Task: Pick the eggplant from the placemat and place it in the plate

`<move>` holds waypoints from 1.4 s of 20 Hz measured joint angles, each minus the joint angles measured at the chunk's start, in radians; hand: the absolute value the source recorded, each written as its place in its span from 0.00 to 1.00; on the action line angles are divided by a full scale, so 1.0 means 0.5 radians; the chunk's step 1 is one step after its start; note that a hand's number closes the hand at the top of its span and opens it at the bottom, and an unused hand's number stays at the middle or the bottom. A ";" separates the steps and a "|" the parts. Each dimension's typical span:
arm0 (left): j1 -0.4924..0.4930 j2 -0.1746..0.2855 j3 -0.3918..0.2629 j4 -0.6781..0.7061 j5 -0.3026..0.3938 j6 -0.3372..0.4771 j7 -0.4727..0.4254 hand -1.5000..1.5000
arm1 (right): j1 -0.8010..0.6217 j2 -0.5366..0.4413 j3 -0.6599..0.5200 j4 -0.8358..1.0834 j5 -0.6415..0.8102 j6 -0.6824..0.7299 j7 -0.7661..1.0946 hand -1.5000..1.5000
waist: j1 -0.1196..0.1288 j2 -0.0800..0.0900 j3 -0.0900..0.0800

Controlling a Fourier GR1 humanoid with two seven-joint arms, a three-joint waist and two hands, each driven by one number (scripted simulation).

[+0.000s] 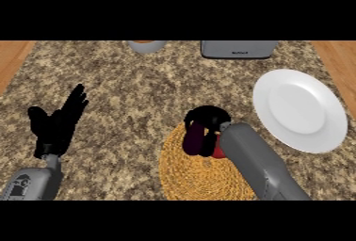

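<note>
Since the job was to pick up the eggplant, the grey right forearm [254, 160] lay slanted over the near right part of the placemat [184, 181], so the hand could be right over it. The placemat was round and yellow, with a rough woven look like coiled straw. It was flat, a good bed for a thing that might roll.

At the left, the left hand [59, 122] was open with its fingers up, resting out of the way.

The eggplant [192, 141] was on the far part of the placemat. It was dark purple, long, smooth and shiny. The black right hand [207, 115] had its fingers curled round the top end to hold it. I could not tell if it was lifted off the mat yet.

Just to the right, a bit farther back, sat the plate [299, 110]. It was white, round and smooth, with nothing on it, near enough for a short carry.

The counter [139, 84] was speckled brown, like stone. At its far edge stood a grey box [238, 49] and a round cup [146, 45], well apart from the work.
</note>
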State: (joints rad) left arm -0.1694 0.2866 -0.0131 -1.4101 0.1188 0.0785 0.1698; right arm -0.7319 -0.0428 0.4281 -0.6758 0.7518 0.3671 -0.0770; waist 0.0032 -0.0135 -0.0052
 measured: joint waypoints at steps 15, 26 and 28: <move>0.168 0.014 0.084 -0.048 0.012 0.023 -0.047 0.50 | 1.126 -0.688 0.111 -1.592 0.030 -0.655 -0.713 1.00 | -0.147 -0.018 0.009; 0.093 -0.035 0.031 -0.056 -0.037 0.018 -0.020 0.50 | 1.566 -0.845 -0.602 -2.288 -0.459 -0.877 -0.566 1.00 | -0.067 0.016 0.010; 0.087 -0.038 0.031 -0.063 -0.038 -0.001 -0.011 0.50 | 1.562 -0.846 -0.703 -2.263 -0.546 -0.836 -0.537 1.00 | -0.046 0.019 0.010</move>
State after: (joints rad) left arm -0.1259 0.2677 0.0025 -1.4416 0.0999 0.0779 0.1643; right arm 0.0493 -0.4659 0.0768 -1.8073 0.4790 -0.0509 -0.3456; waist -0.0200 -0.0037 -0.0002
